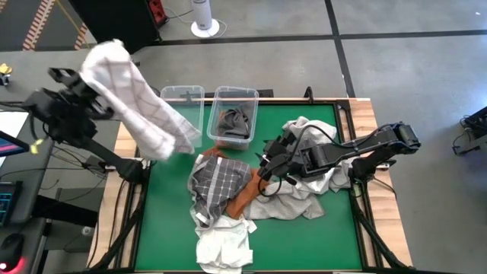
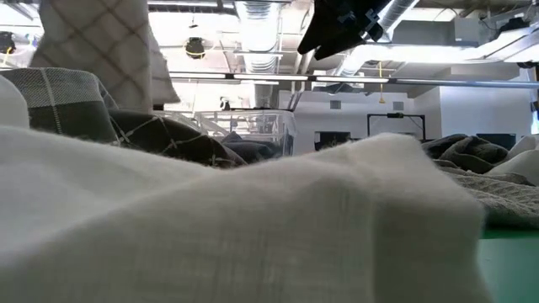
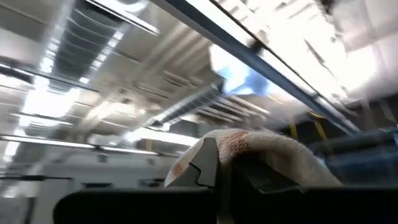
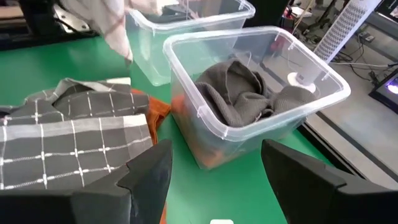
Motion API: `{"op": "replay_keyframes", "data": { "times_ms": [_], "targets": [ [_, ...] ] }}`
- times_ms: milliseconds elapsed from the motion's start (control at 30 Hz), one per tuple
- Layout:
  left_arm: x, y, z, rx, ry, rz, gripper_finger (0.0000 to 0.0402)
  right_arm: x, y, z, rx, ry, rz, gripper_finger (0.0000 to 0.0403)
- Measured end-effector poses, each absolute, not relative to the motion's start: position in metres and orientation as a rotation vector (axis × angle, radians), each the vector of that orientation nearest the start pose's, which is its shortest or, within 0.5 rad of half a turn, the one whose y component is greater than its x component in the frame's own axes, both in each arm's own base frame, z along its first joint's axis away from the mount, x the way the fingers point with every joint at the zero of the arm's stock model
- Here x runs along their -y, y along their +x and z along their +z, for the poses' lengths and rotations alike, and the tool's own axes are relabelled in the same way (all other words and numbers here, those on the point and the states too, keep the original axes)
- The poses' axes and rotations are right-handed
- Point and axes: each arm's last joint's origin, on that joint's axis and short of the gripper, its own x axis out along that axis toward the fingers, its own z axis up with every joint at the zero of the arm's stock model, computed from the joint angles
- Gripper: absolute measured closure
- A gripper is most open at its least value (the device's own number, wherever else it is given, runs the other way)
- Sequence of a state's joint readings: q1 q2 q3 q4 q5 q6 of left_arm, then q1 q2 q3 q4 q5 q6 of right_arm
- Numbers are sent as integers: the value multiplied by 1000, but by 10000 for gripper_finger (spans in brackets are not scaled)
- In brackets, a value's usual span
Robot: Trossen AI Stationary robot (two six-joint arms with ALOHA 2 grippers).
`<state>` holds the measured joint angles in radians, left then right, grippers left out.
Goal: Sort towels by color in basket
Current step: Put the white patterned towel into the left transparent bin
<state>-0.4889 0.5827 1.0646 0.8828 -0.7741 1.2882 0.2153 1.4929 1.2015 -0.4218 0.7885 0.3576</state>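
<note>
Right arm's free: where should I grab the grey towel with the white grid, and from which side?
Judging from above, take the grey grid towel at its raised, bunched middle, coming straight down with the open right gripper, which hovers just beside it. It lies crumpled over the rust-orange towel, so pinch only the top fold, away from the orange edge, to avoid lifting both.

Probably lab or industrial hall: exposed ceiling ducts (image 2: 253, 21), concrete floor (image 1: 396, 68), hazard-striped floor marking (image 1: 42, 23).
</note>
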Motion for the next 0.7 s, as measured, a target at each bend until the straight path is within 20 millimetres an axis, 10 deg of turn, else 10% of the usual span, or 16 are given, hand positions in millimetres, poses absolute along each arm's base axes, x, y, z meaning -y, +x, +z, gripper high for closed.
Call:
{"op": "replay_keyframes", "data": {
  "times_ms": [700],
  "targets": [
    [-3, 48, 552, 352, 402, 989, 393, -34, 323, 304, -480, -71, -624, 117]
  ]
}}
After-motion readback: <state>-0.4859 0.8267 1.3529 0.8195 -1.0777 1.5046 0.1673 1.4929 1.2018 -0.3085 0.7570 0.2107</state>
